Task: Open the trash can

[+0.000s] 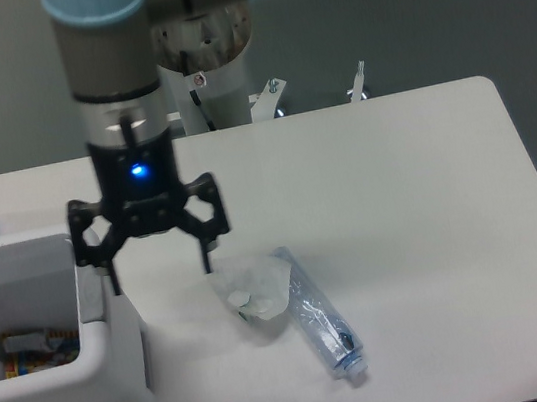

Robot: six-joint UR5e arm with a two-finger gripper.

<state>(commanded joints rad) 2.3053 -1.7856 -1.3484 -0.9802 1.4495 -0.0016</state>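
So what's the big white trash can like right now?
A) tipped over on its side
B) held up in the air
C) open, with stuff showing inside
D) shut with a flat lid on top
C: the trash can stands upright with no lid covering its top, and colourful items show down inside it.

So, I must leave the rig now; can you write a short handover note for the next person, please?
Gripper: open, holding nothing, above the table just right of the trash can.
Trash can: at the left front of the table. Its lid is out of sight and the inside shows, with some colourful waste at the bottom.
Beside it: a crumpled clear bottle and a clear plastic wrapper lie on the table, untouched.
Done: the trash can is open.
Left: nothing for opening; only move the arm away.
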